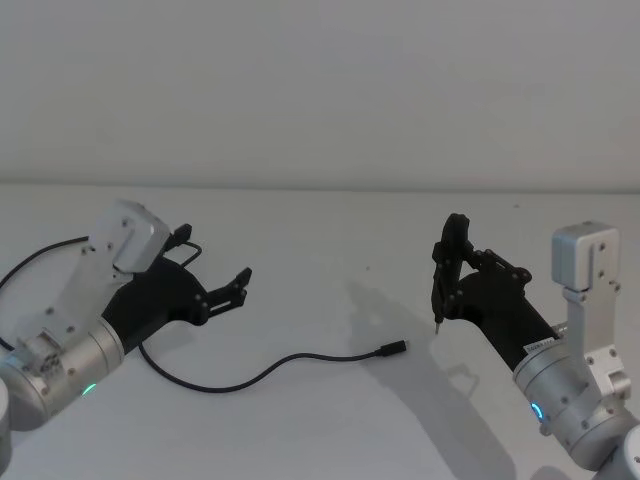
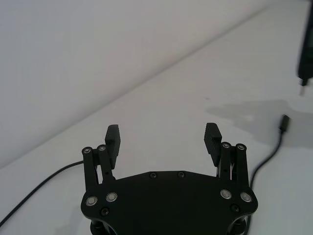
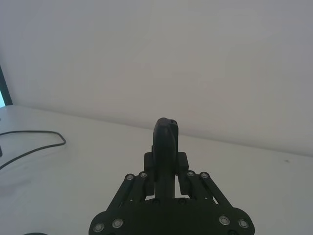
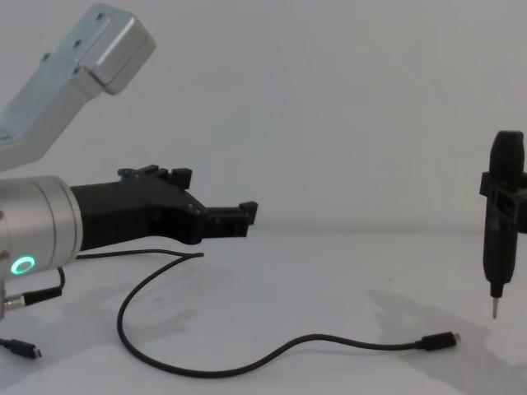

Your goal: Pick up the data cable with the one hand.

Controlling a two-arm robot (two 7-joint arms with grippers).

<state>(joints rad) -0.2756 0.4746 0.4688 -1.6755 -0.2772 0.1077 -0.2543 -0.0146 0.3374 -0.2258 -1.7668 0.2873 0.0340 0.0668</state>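
The long, thin black data cable (image 1: 270, 370) lies loose on the plain white tabletop (image 1: 320, 240). We see it sweep in a wide curve from under the left arm toward the middle. There its small black plug (image 1: 392, 349), with a short metal tip, rests flat. The cable lies free of both grippers.

Above its left stretch hangs the left gripper (image 1: 212, 258), black angular plastic on a thick silver arm with a glowing green ring (image 4: 22, 265). Its two fingers stand wide apart, clear of the table, pointing toward the middle.

Off to the right, the right gripper (image 1: 452, 265) is clamped around a slim black upright tool (image 4: 502, 206). We see the tool's thin metal tip hanging clear of the table, near the plug but apart from it.
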